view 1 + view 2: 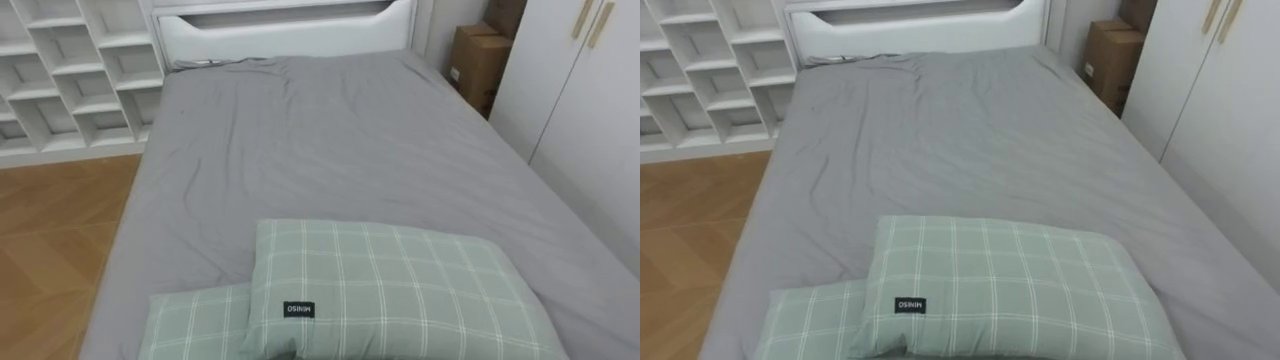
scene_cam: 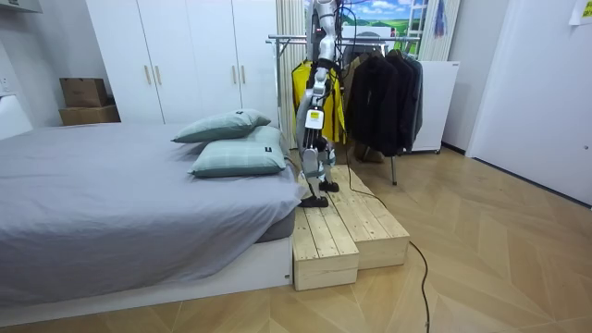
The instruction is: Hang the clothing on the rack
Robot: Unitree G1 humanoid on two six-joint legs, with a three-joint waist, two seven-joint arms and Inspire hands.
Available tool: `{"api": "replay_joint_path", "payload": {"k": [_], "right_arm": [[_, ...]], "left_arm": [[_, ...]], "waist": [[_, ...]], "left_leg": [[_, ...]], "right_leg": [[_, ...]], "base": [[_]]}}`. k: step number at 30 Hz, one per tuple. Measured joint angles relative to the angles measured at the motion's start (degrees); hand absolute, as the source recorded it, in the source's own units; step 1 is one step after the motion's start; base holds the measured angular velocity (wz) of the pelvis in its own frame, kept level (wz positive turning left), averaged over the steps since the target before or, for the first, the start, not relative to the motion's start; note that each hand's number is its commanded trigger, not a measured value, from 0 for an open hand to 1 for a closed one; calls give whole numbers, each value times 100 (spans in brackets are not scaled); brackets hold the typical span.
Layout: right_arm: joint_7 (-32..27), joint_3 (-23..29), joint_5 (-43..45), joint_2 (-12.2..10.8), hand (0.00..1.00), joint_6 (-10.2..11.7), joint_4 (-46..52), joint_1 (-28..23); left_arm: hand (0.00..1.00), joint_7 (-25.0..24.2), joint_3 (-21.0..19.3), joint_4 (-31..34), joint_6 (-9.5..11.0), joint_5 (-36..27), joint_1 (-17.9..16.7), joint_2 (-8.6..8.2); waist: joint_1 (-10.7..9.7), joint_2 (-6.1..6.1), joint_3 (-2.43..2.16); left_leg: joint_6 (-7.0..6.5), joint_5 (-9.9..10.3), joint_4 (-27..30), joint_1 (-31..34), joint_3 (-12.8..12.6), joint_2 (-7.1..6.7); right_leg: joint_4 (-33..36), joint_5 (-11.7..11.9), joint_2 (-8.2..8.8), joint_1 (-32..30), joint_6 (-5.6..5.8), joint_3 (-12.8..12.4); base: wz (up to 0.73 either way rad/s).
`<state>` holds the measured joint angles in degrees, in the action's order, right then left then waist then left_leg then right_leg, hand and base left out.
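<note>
You can make out white lettering on a small black label [image 1: 298,309], upside down, on the near green checked pillow [image 1: 400,285]. The white sticker [image 1: 455,73] on the far-right cardboard box [image 1: 482,55] is too small to read.

Stereo head pair looks down from the pillow end, checked pillows [image 1: 400,290] close below, along the grey bed [image 1: 330,150], room view stands well off beside the bed, facing the wardrobe [image 2: 185,55], both share bed, pillows, wardrobe.

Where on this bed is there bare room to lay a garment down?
The grey sheet is bare from the checked pillows up to the white end board, across its whole width. The near end is crowded: the two pillows overlap there, leaving narrow strips at either side.
</note>
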<state>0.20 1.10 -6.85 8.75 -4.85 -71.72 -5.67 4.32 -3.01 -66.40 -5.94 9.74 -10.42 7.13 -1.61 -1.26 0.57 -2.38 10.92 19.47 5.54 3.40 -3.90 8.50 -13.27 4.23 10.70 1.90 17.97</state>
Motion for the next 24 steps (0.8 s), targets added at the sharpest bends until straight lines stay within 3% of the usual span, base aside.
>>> {"api": "replay_joint_path", "payload": {"k": [8,13,19,24], "right_arm": [[-14,-1,7,-7,0,-18,4,-3],[-27,-133,6,-2,0,-18,15,0],[-34,-210,9,-29,0,-18,27,4],[-40,-210,5,-45,0,-14,28,10]], "left_arm": [[0,-16,24,9,-39,62,80,7],[0,-123,344,9,-127,333,96,45],[0,-154,380,18,-216,610,98,56],[0,-154,378,17,-246,617,101,55]], "waist": [[-37,-11,8],[-37,-33,21],[-69,-75,-15],[-110,-78,-15]], "left_leg": [[6,7,1,-13,46,6],[5,7,45,-2,47,5],[5,7,37,-9,17,2],[21,33,29,-14,12,7]], "right_leg": [[14,0,-12,35,0,97],[-16,-17,-16,15,1,82],[-59,-24,-14,23,3,51],[-59,-24,-18,27,3,19]], "base": [[3],[0],[0],[0]]}}
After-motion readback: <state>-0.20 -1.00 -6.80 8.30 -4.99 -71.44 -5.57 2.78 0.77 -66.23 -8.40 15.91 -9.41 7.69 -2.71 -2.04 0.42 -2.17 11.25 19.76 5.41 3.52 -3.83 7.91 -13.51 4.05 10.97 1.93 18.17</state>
